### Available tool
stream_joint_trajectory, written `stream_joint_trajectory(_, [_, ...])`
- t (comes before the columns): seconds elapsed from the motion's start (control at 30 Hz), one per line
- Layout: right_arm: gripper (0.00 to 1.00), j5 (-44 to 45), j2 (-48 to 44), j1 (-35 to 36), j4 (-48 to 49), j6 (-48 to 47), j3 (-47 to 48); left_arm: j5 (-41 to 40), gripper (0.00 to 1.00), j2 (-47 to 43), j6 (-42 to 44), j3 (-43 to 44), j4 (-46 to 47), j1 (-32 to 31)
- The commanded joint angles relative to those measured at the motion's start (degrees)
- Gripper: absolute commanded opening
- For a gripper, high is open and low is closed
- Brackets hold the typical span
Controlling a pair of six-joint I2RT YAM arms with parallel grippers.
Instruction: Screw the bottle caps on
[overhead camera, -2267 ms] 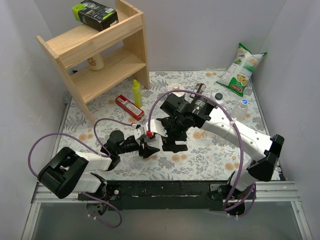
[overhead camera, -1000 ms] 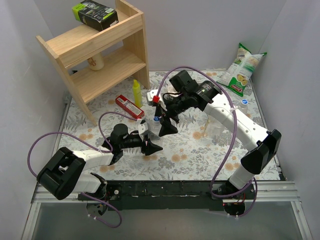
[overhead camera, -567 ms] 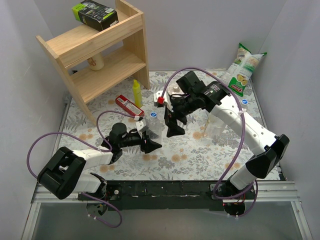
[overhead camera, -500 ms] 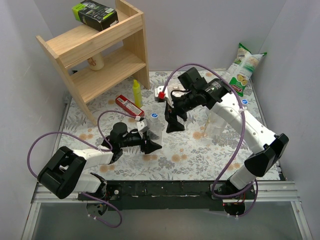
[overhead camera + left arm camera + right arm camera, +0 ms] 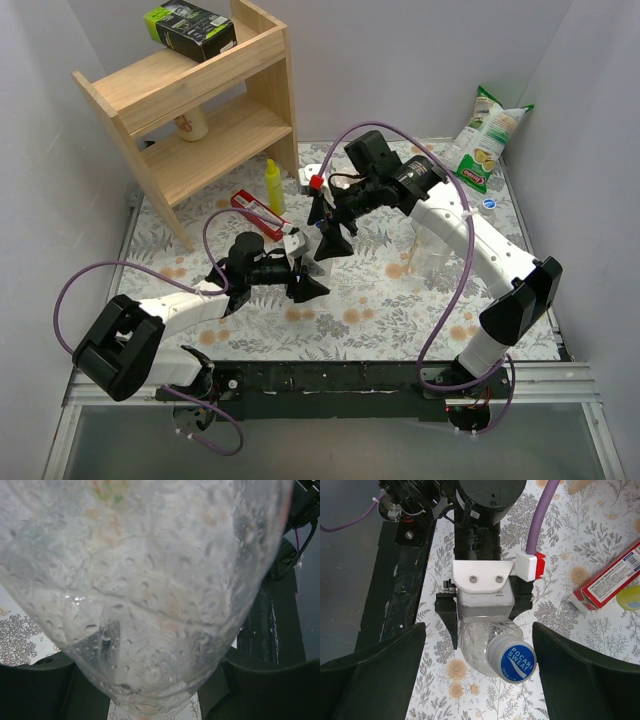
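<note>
Fingers of the left gripper point(image 5: 308, 272) clamped on the clear bottle point(image 5: 150, 580); those of the right gripper point(image 5: 326, 233) spread wide, holding nothing.
Shown best from the right wrist: blue Pocari Sweat cap point(image 5: 511, 663) on the bottle's neck, between the spread fingers. Overhead: bare floral table point(image 5: 400, 300) alongside, red box point(image 5: 258, 213) near behind.

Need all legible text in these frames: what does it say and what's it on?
"POCARI SWEAT": white print on the round blue plastic cap on the clear plastic bottle.
Red and white cardboard box: print too small to read.
Green and black box on the wooden shelf: blurred, unreadable.
Green and white snack bag: blurred, unreadable.
</note>
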Motion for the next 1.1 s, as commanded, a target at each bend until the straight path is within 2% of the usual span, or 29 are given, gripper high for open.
stream_joint_trajectory(0.0, [0.92, -1.93, -3.9, 0.46, 2.23, 0.81, -2.36, -0.53, 0.0, -1.97, 1.04, 2.88, -2.85, -0.13])
stream_joint_trajectory(0.2, [0.92, 0.35, -8.29, 0.46, 1.79, 1.16, -6.05, -2.11, 0.0, -1.62, -1.86, 3.14, -1.09, 0.05])
stream_joint_trajectory(0.43, [0.92, 5.46, -12.34, 0.46, 0.12, 0.72, -11.14, -4.22, 0.0, -1.7, -11.7, 1.91, 3.74, 3.73])
stream_joint_trajectory(0.6, [0.93, 8.27, -13.57, 0.37, -2.6, -0.6, -12.29, -3.97, 0.0, -2.5, -9.61, 1.91, 1.81, 4.79])
stream_joint_trajectory(0.77, [0.93, 13.44, -12.43, 0.11, -2.7, 0.19, -12.73, 0.06, 0.0, -3.37, -6.62, 2.26, -0.47, 4.71])
stream_joint_trajectory(0.8, [0.93, 14.59, -11.56, -0.07, -2.6, 0.45, -12.3, 1.56, 0.0, -3.46, -5.48, 2.44, -1.69, 4.71])
stream_joint_trajectory(0.83, [0.93, 15.64, -11.12, -0.33, -2.69, 0.19, -11.51, 3.05, 0.0, -3.64, -0.68, 2.96, -3.79, 4.62])
stream_joint_trajectory(0.9, [0.92, 15.75, -9.45, -3.14, -4.09, -0.86, -6.69, 6.49, 0.0, -4.69, 5.74, 4.72, -12.66, 4.35])
stream_joint_trajectory(0.93, [0.92, 15.13, -9.01, -4.1, -5.23, -3.56, -4.58, 7.1, 0.0, -5.22, 12.74, 5.16, -16.0, 4.44])
stream_joint_trajectory(1.0, [0.9, 13.64, -8.48, -4.73, -9.25, -9.0, -0.26, 8.25, 0.0, -6.53, 19.72, 6.04, -25.05, 4.44])
stream_joint_trajectory(1.03, [0.89, 12.5, -8.74, -4.73, -10.15, -14.87, 0.44, 8.43, 0.0, -6.71, 22.71, 6.39, -28.04, 4.44])
stream_joint_trajectory(1.07, [0.89, 10.49, -9.26, -4.56, -10.68, -17.62, 0.36, 8.51, 0.0, -6.72, 28.4, 7.35, -33.82, 4.44])
